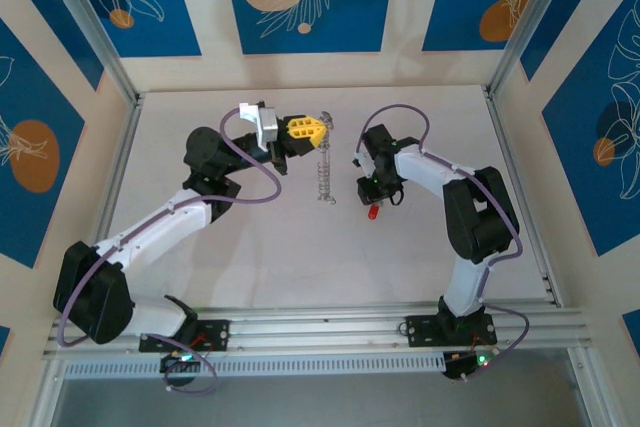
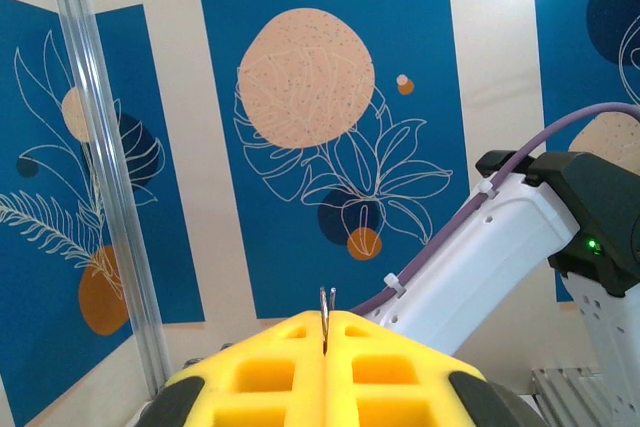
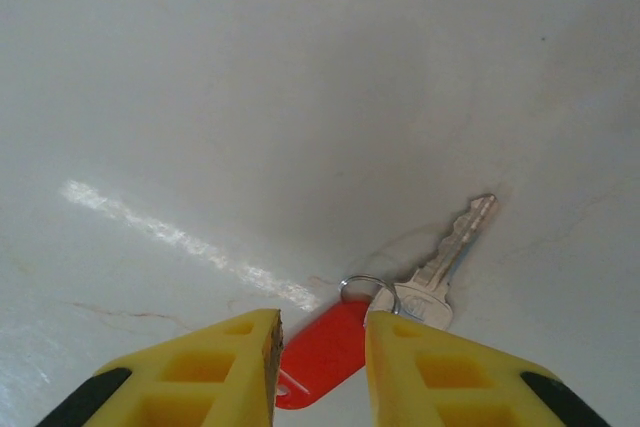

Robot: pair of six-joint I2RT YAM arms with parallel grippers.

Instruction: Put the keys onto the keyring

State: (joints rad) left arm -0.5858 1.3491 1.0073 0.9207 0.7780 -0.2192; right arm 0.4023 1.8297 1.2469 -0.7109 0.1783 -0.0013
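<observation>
Upper middle of the top view, the left gripper (image 1: 321, 128) clenches the hanging chain (image 1: 325, 177). The right gripper (image 3: 322, 329) has its jaws on both sides of the key's red tag; I cannot tell if it grips.

We've got two arms here, the left arm (image 1: 165, 219) and the right arm (image 1: 425, 167), both white-shelled with chunky black joints. Purple cables (image 2: 600, 113) run along them, cinched with white ties. The fingers (image 3: 190, 372) are bright yellow, moulded with square pockets and edged in black. There's a green light (image 2: 592, 245) on a black housing.
</observation>
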